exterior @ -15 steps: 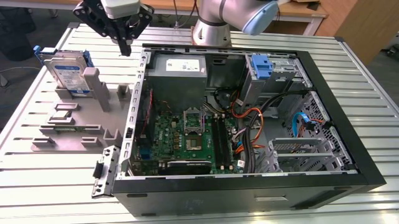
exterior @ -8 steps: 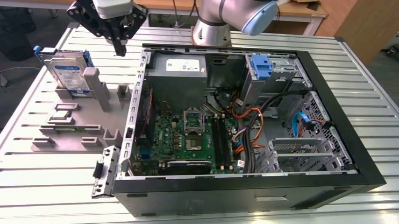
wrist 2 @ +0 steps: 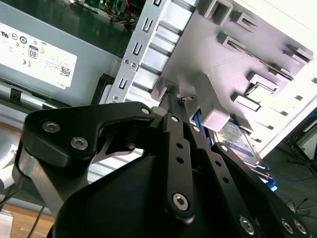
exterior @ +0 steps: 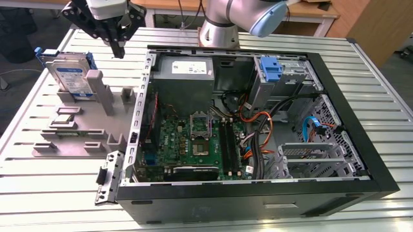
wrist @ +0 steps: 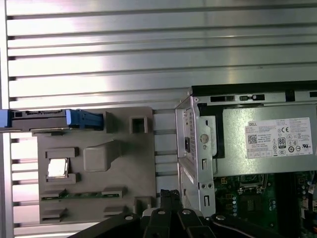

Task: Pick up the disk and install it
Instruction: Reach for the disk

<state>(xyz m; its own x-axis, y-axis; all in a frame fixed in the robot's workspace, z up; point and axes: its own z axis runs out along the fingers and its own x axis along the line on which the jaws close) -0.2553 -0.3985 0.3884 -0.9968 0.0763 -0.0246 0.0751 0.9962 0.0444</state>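
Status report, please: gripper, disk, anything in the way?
Gripper shut, empty, above the grey plate. Disk upright in the plate, untouched. Grey post close beside the disk.

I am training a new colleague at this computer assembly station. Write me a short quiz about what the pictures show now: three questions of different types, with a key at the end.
1. True or false: the disk stands upright in the grey holder on the table.
2. Where is the gripper?
A. In the air between the disk and the computer case, touching neither
B. Deep inside the drive bay
C. Clamped on the disk
3. Fill in: the plastic bracket on the disk's edge is ___ in colour.

Key: 1 true; 2 A; 3 blue.
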